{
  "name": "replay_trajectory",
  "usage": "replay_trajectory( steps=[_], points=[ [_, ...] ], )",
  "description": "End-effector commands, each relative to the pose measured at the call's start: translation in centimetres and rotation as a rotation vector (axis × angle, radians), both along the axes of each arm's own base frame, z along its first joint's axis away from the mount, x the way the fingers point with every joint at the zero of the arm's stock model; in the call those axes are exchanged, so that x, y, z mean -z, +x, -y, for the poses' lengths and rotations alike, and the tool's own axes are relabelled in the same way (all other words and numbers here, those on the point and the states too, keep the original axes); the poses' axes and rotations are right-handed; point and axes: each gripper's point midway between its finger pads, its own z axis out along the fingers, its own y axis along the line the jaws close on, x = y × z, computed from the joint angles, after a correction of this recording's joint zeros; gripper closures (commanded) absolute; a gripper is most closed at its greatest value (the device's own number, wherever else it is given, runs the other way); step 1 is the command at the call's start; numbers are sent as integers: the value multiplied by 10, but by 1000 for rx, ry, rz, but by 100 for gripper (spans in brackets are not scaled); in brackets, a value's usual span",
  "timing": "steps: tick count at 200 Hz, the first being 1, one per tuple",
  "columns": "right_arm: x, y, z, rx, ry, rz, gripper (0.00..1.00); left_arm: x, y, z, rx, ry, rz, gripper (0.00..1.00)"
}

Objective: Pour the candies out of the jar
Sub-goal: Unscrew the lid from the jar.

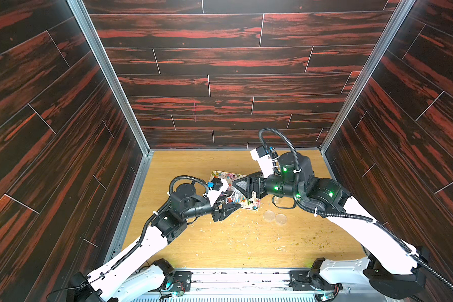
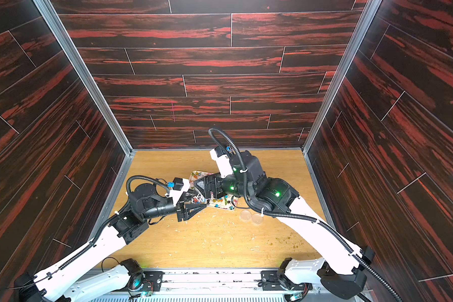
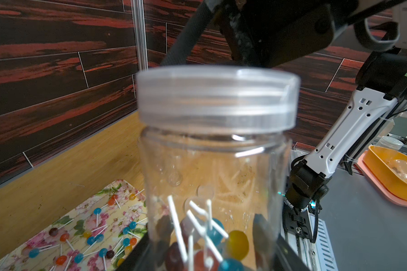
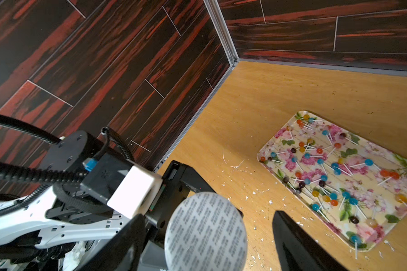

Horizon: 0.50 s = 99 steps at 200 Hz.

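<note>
Both arms reach in from the near edge of the worktop (image 1: 220, 243) with elbows out to the sides, their forearms raised well above it and converging toward the middle, wrists almost facing each other. The left end effector (image 1: 232, 207) is clamped on the clear jar (image 3: 212, 164), gripping it near its base, with a dark finger (image 3: 266, 232) showing on either side of the body in the left wrist view. The jar is held off the worktop just beside the floral tray (image 4: 260, 152), and its translucent lid (image 3: 216, 98) is still on. The right end effector (image 1: 237, 184) is level with the lid end, its jaws apart; in the right wrist view the lid's grey printed top (image 4: 206, 232) sits between the two black fingers (image 4: 298, 244), with a clear gap on at least one side. Some of the candies (image 3: 235, 241), small round lollipops with white sticks, are heaped inside the jar at the gripped end, while many more candies (image 4: 334, 169) lie scattered across the tray. Two clear round discs (image 1: 275, 217) rest on the worktop near the right arm, and pale crumbs (image 1: 236, 230) litter the wood.
</note>
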Motion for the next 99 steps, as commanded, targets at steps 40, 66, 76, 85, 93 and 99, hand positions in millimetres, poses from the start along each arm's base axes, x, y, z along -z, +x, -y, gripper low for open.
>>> replay_trajectory(
  steps=[40, 66, 76, 85, 93, 99],
  points=[
    [18, 3, -8, 37, -48, -52, 23, -9, 1, -3, -16, -14, 39, 58],
    [19, 4, -7, 50, -56, -45, 27, -8, 1, -3, -17, -14, 38, 58],
    [21, 4, -7, 48, -61, -49, 32, -7, 2, -3, -18, -13, 37, 58],
    [21, 3, -8, 44, -63, -49, 37, -7, 1, -3, -17, -13, 36, 58],
    [21, 2, -9, 39, -61, -46, 40, -7, 2, -3, -18, -14, 38, 58],
    [21, 2, -10, 36, -62, -44, 41, -8, 2, -3, -18, -14, 38, 58]
  ],
)
